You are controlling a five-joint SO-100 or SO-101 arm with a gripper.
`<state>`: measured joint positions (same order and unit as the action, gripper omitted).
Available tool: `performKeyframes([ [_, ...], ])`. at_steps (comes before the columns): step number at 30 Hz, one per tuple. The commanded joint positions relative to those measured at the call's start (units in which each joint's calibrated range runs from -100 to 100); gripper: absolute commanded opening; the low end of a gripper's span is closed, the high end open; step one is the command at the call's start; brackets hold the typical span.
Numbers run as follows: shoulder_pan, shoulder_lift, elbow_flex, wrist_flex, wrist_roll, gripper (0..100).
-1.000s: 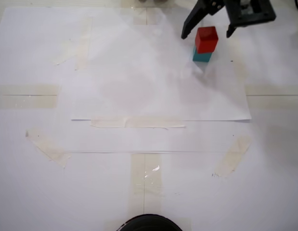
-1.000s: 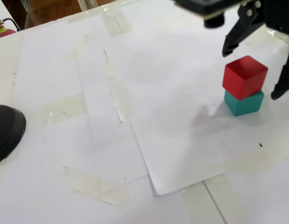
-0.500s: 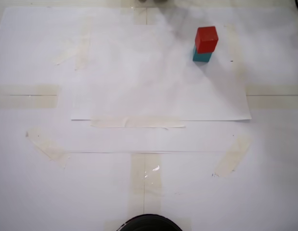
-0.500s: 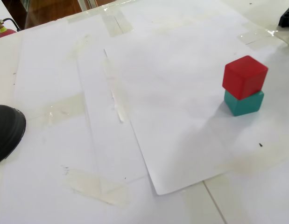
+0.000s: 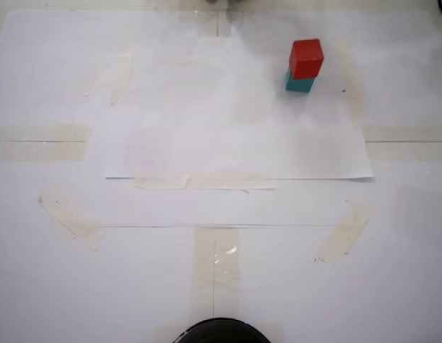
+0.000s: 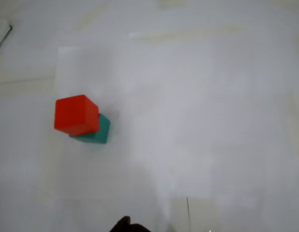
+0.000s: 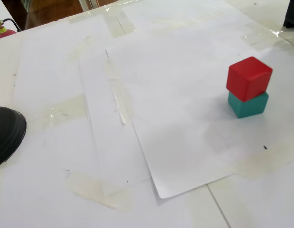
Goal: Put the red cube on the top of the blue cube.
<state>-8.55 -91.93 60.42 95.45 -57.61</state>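
Observation:
The red cube (image 5: pixel 306 58) sits on top of the blue (teal) cube (image 5: pixel 299 83), slightly offset, on the white paper at the far right in a fixed view. The stack also shows in the other fixed view, red cube (image 7: pixel 249 78) over teal cube (image 7: pixel 248 105), and at the left of the wrist view, red cube (image 6: pixel 76 114) over teal cube (image 6: pixel 98 132). Nothing touches the stack. Only a small dark sliver of the gripper (image 6: pixel 127 225) shows at the bottom edge of the wrist view, well away from the cubes. Its jaws are hidden.
White paper sheets (image 5: pixel 235 143) taped down with beige tape (image 5: pixel 203 182) cover the table. A black rounded object (image 5: pixel 221 332) sits at the near edge in a fixed view and at the left of the other fixed view (image 7: pixel 6 133).

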Motion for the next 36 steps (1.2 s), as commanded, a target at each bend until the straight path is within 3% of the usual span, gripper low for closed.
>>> performKeyframes([
  [1,4.31,-5.41,7.9,-9.39,2.88,0],
  [15,13.78,-5.41,17.25,-20.88,7.62,0],
  [24,14.53,-5.41,23.24,-26.35,8.89,0],
  [36,14.46,-5.49,23.97,-26.02,8.84,0],
])
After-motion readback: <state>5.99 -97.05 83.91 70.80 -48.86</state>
